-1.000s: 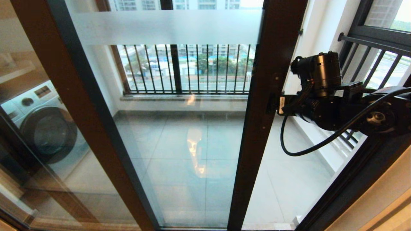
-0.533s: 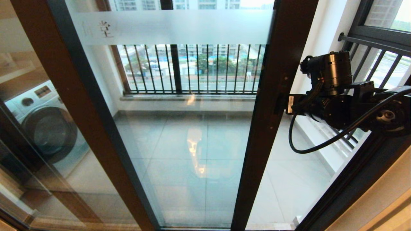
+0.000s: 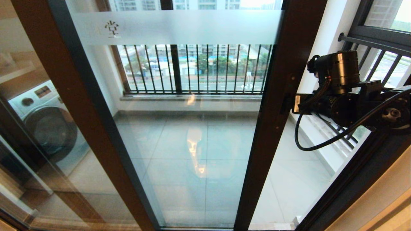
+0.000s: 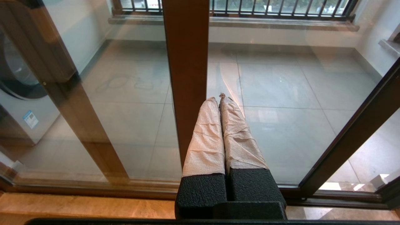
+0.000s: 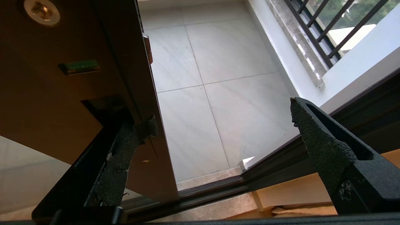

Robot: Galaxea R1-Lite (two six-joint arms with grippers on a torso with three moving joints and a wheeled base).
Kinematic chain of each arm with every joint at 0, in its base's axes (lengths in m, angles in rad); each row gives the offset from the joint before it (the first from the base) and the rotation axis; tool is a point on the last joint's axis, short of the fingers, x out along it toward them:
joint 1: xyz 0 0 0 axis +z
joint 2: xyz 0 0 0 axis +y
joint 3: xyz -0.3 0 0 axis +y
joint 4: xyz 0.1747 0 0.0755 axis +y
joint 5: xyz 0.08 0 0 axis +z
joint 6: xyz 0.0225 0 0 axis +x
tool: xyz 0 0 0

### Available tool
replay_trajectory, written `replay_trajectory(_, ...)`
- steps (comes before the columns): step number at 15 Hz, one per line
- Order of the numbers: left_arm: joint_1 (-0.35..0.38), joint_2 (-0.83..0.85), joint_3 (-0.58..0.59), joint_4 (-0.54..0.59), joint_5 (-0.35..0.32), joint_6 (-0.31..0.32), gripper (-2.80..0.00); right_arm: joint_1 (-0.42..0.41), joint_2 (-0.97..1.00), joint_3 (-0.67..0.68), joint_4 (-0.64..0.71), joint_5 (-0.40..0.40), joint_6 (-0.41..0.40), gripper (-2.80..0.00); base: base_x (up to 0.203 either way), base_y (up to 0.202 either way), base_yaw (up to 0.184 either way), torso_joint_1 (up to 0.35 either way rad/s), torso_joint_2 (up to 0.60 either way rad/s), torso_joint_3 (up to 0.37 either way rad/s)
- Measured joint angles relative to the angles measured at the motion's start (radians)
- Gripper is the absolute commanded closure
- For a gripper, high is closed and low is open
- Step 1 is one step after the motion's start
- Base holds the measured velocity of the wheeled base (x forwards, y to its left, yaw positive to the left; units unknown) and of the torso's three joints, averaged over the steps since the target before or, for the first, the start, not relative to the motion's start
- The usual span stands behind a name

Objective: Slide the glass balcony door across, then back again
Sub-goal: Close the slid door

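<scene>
The right gripper (image 5: 218, 122), its jaws spread wide and grasping nothing, has one finger (image 5: 125, 156) hooked at the recessed handle slot (image 5: 100, 109) in the stile, while its arm reaches in horizontally from the right edge of the head view at mid height. The glass balcony door (image 3: 192, 122) fills the centre of that view, its frosted band (image 3: 179, 27) along the top. The left gripper (image 4: 221, 98) is clenched empty, pointing at the glass near a brown frame post (image 4: 187, 72).
</scene>
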Motion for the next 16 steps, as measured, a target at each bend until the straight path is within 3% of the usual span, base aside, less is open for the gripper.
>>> replay_trajectory(16, 0.0, 0.0, 0.0, 0.0, 0.0, 0.0, 0.0, -0.112, -0.013, 0.016, 0.001, 0.008, -0.019, -2.8, 0.0, 0.0, 0.0, 0.0, 0.0, 0.0)
